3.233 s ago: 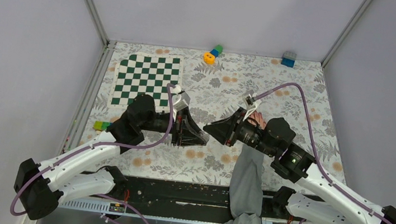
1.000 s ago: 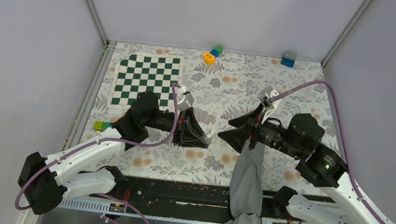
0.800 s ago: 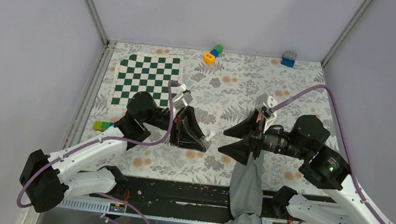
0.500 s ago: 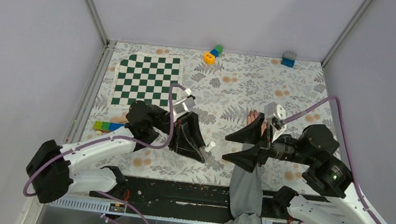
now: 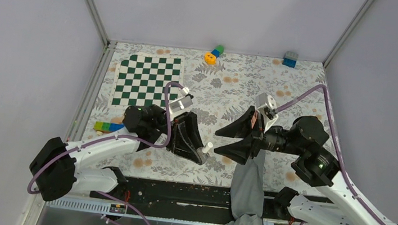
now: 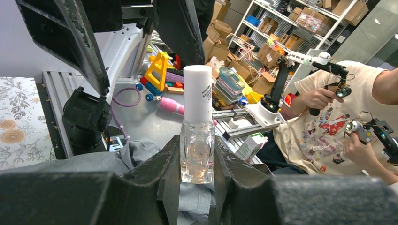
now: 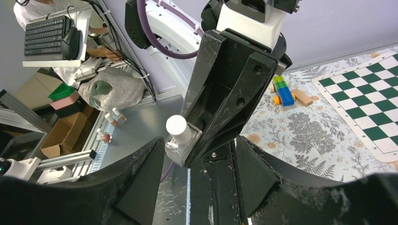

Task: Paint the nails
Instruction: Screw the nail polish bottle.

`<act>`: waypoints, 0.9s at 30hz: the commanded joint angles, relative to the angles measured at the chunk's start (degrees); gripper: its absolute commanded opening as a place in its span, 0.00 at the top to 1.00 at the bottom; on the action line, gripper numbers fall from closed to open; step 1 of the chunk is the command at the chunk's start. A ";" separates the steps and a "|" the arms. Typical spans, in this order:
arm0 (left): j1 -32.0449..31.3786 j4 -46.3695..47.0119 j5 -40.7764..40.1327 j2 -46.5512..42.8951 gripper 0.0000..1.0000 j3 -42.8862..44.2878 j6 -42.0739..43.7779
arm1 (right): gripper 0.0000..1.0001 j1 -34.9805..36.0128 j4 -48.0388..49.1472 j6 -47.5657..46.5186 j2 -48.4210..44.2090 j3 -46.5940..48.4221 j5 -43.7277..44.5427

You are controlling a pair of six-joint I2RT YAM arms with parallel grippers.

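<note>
Left gripper (image 5: 201,150): jaws clamped on the clear body of a small polish bottle (image 6: 197,150), lower centre of the top view, its white cap (image 6: 197,93) free. Judged light, slick and breakable glass, so the cap is the place to grip. Right gripper (image 5: 222,144): jaws apart, the cap just short of the gap. The nails cannot be seen; they are hidden under this gripper, right of centre. Only the grey sleeve (image 5: 248,180) and a bit of the fingers show on the table (image 5: 300,101). Judged tiny and rigid: brush them, never grasp.
</note>
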 commanded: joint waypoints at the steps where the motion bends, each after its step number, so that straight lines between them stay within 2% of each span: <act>1: -0.13 -2.43 -0.28 -0.54 1.00 0.14 3.55 | 0.36 0.99 4.20 1.33 1.16 1.66 -0.98; 6: -0.19 -14.62 -1.33 -3.02 1.00 0.76 13.04 | 0.37 4.93 2.08 -1.91 3.38 3.06 2.16; 13: -0.18 -30.68 -2.59 -6.86 1.00 2.45 24.89 | 0.40 5.12 1.80 -1.99 3.77 3.19 2.80; 27: -0.18 -32.59 -3.58 -8.40 1.00 2.37 26.83 | 0.44 5.08 0.79 -0.67 3.42 1.29 2.04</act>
